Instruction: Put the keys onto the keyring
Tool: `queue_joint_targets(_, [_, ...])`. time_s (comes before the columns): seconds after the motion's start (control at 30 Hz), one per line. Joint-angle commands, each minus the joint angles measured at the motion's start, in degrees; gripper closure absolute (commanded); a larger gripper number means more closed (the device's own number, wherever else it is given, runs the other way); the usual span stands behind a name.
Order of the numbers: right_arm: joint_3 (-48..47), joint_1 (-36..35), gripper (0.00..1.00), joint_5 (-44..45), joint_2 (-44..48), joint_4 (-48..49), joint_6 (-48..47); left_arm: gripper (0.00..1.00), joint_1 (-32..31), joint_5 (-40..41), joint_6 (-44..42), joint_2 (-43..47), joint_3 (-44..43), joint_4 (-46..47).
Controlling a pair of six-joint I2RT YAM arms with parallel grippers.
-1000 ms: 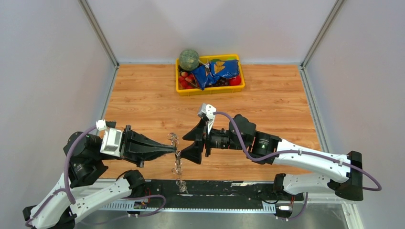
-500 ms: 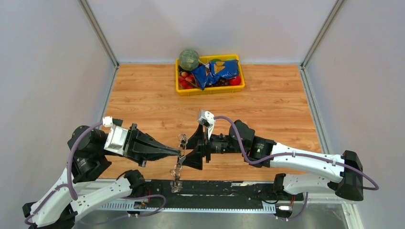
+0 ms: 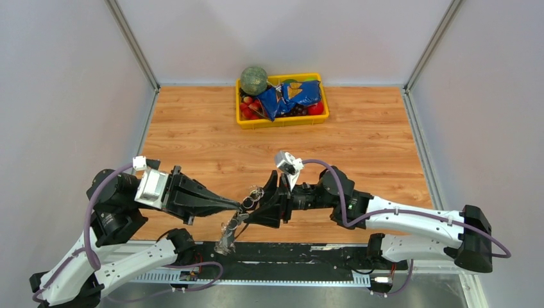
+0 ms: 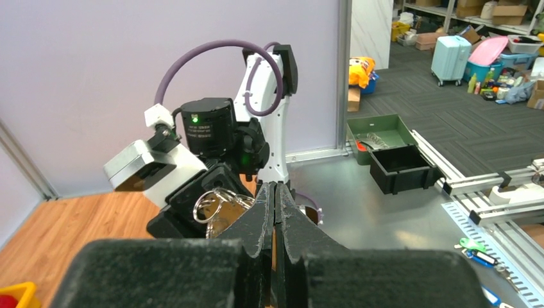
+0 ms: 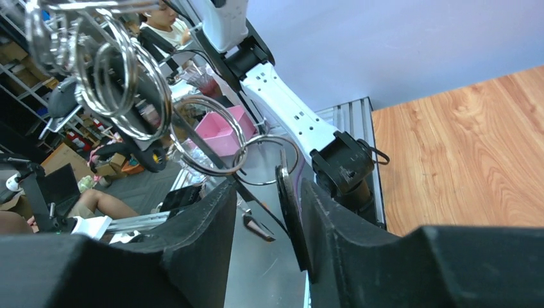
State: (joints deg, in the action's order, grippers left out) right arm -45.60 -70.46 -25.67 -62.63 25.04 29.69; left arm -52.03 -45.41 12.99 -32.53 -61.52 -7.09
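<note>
The keyring (image 3: 252,196), a dark strap set with thin silver rings, is held in the air between my two grippers, and its lower end hangs over the table's near edge. My left gripper (image 3: 242,206) is shut, its tips pinching at the rings. In the left wrist view the closed tips (image 4: 274,187) sit just right of the rings (image 4: 208,204). My right gripper (image 3: 255,210) faces it, jaws apart. In the right wrist view (image 5: 266,189) the dark strap, edge-on, lies against the right finger under the rings (image 5: 122,83).
A yellow tray (image 3: 282,120) at the table's far edge holds a green melon (image 3: 254,79), a blue bag (image 3: 292,97) and red fruit. Grey walls close both sides. A black rail (image 3: 295,253) runs along the near edge.
Both grippers have stayed tip to tip. The right gripper has moved toward the table's near edge and turned. The strap's upper end has risen to the right and its lower end has swung left.
</note>
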Motion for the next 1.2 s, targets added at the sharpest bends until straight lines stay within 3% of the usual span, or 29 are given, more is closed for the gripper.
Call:
queue_joint_targets(0.0, [1.45, -0.03, 0.58, -1.23, 3.65, 4.63, 0.55, 1.0, -0.09, 2.12, -1.63, -0.1, -2.86, 1.11])
queue_joint_targets(0.5, [2.83, -0.74, 1.0, -2.48, 8.92, 2.73, -2.07, 1.0, -0.05, 10.03, -3.93, -0.47, -2.61, 0.57])
queue_joint_targets(0.63, [3.41, -0.82, 1.0, -2.3, 10.91, 2.0, -2.7, 1.0, -0.07, 14.25, -4.65, -0.55, -2.88, 0.0])
queue_joint_targets(0.7, [3.06, -0.91, 1.0, -1.7, 11.98, 0.3, -3.69, 0.95, -0.06, 16.52, -4.72, -0.74, -3.2, -0.74])
queue_joint_targets(0.87, [-0.01, -0.92, 1.0, 1.35, 14.38, -8.58, -7.7, 0.65, -0.09, 28.01, -4.35, -0.1, -4.14, -3.21])
queue_joint_targets(0.97, [-1.09, -0.96, 1.0, 3.1, 16.25, -12.09, -9.96, 0.54, -0.04, 32.0, -3.48, 0.99, -4.35, -4.41])
queue_joint_targets(1.1, [-2.47, -0.91, 1.0, 5.5, 18.02, -15.38, -12.95, 0.45, -0.07, 31.6, -1.46, 1.95, -3.59, -5.11])
queue_joint_targets(1.17, [-3.84, -0.92, 1.0, 6.68, 18.37, -17.44, -14.31, 0.34, -0.09, 30.41, -0.08, 2.62, -2.63, -4.98])
